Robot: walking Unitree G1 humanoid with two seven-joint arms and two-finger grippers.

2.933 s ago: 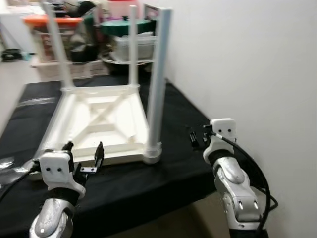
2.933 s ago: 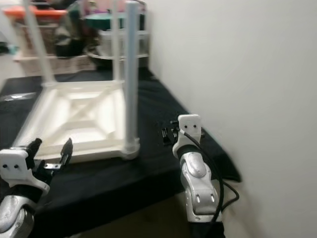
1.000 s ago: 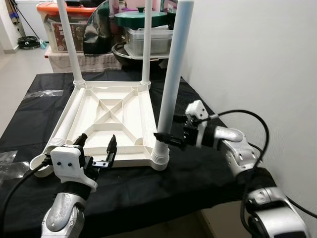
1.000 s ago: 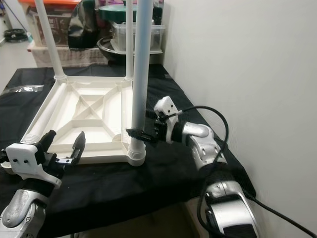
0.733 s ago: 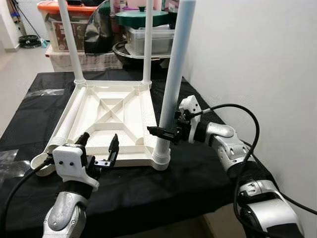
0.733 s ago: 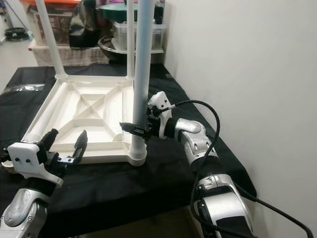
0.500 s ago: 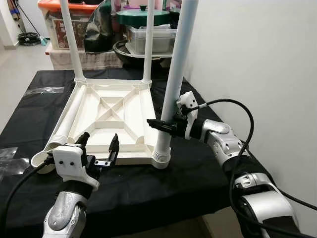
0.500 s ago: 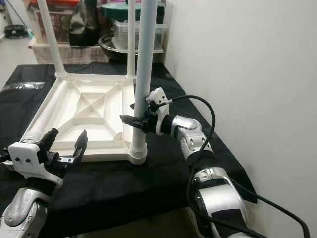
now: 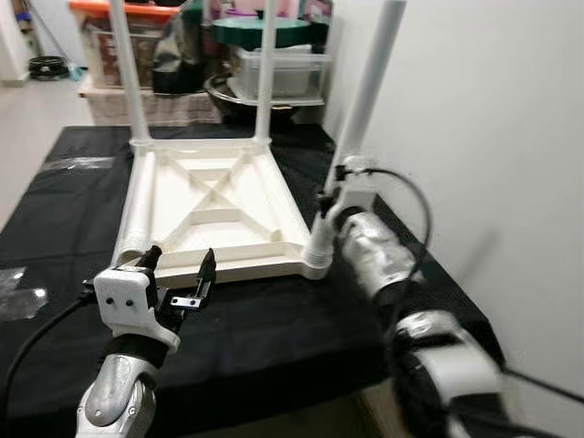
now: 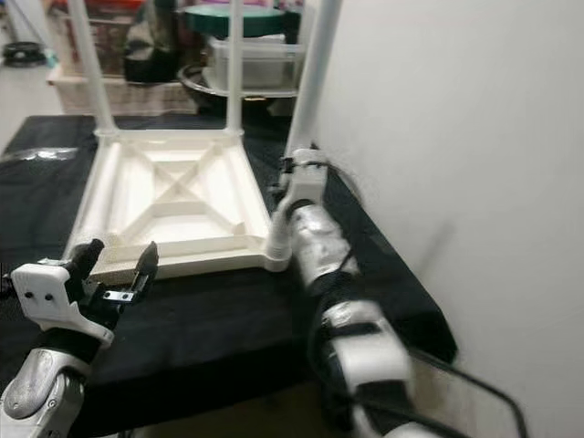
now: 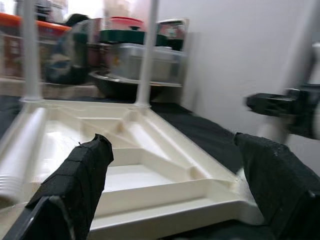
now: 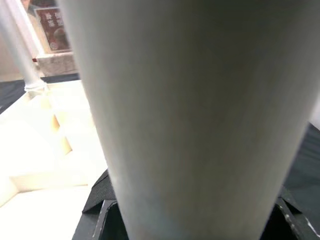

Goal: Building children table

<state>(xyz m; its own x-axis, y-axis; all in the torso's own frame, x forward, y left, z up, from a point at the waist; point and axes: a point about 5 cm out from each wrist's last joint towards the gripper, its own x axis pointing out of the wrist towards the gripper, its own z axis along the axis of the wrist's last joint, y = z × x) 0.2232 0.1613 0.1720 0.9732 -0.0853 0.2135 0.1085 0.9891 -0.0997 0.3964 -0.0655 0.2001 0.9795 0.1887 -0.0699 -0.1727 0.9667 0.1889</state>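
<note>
Left eye view: a white children's table top (image 9: 214,205) lies upside down on a black-covered table (image 9: 274,328), its ribbed underside facing up. Two white legs stand at its far corners, the far left leg (image 9: 126,78) and the far right leg (image 9: 265,73). A third, the near right leg (image 9: 360,119), rises tilted from the near right corner socket. A loose leg (image 9: 137,205) lies along the left edge of the top. The right gripper (image 9: 330,196) is at the lower part of the near right leg; the blur hides how far its fingers are spread. The left gripper (image 9: 178,274) hovers just before the near edge of the top, fingers wide apart and holding nothing. Storage boxes and a metal bowl (image 9: 246,91) stand beyond the table.

Right eye view: the same layout, with a plain wall (image 10: 438,137) on the right.

Left wrist view: both black fingers (image 11: 80,175) are spread wide, with the table top between them further off.

Right wrist view: the near right leg (image 12: 185,115) sits right against the camera, between the black fingers (image 12: 100,195).
</note>
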